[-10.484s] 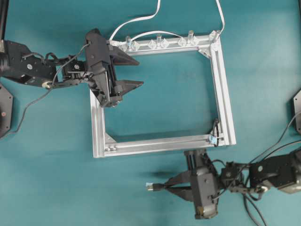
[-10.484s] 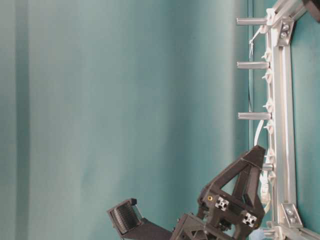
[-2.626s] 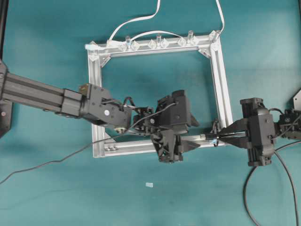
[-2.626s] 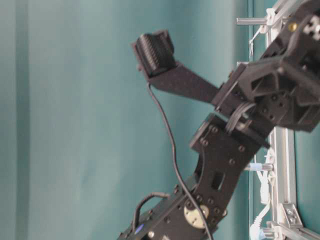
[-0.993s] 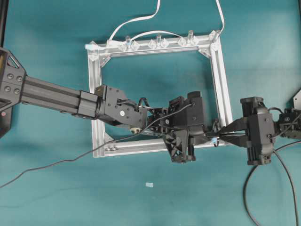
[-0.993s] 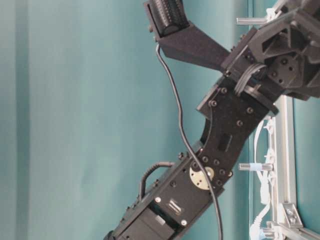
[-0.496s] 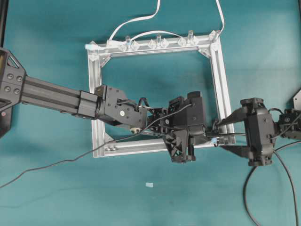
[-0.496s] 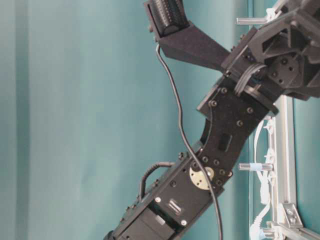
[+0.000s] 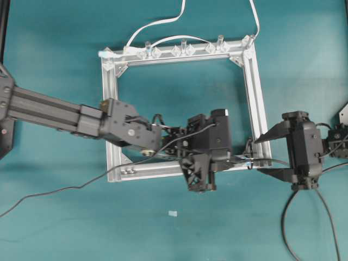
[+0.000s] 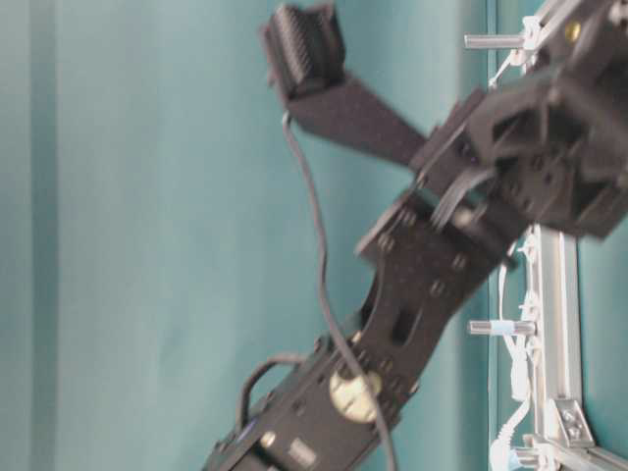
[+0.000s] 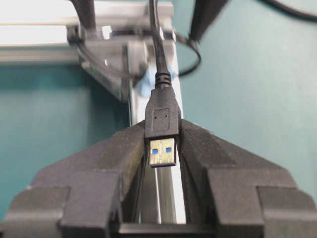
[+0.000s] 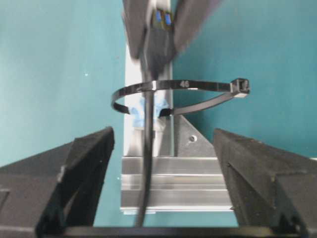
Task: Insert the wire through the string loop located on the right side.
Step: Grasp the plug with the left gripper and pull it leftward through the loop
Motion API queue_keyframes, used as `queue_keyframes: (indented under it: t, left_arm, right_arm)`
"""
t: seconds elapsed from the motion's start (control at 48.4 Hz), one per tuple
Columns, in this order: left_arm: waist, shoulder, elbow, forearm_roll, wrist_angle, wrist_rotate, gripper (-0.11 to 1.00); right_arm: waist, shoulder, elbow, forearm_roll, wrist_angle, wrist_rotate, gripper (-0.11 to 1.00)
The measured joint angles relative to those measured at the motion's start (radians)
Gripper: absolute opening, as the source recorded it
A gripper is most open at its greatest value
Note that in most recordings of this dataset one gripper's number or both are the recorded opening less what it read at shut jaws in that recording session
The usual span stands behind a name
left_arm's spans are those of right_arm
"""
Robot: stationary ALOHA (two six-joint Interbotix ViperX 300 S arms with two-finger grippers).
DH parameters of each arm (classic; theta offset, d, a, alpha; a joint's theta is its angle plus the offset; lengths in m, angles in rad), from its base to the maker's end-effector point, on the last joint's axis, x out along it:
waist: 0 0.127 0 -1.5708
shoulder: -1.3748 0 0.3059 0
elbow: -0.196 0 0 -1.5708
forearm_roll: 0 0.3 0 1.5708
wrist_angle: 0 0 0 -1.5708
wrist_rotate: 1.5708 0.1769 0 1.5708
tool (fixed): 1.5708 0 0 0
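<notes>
The left gripper (image 11: 162,148) is closed on the plug (image 11: 162,134) of the wire (image 12: 147,163), one finger (image 11: 106,158) pressed to each side of the plug, whose metal end with blue inserts points back toward the wrist camera. In the overhead view this gripper (image 9: 231,159) lies over the bottom rail of the silver frame (image 9: 255,98), near the frame's bottom right corner. From the plug the wire (image 9: 261,160) runs right, past that corner, into the wide gap of the right gripper (image 9: 261,155).

The right gripper (image 12: 161,148) is spread fully apart and has hold of nothing; its two fingers (image 12: 84,163) stand well clear on either side of the wire. Just beyond them the loop (image 12: 178,96), a thin black band with a small locking head, stands at the frame's corner above a scrap of blue tape (image 12: 141,111). The wire passes through this loop, with the plug on the far side in the left gripper.

White cables (image 9: 157,24) lead off the frame's top rail.
</notes>
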Motion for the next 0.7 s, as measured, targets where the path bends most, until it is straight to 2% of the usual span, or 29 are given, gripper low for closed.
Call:
queue_keyframes:
  t: [0.31,0.703]
  left_arm:
    - [-0.008,-0.144,0.173,0.0,0.009,0.0,0.2]
    - [-0.067,-0.319,0.422,0.0,0.008,0.0,0.2]
  right_arm:
    - [0.0,-0.002,0.002,0.0,0.0,0.0,0.87]
    - [-0.002,0.0,0.0,0.0,0.0,0.0,0.86]
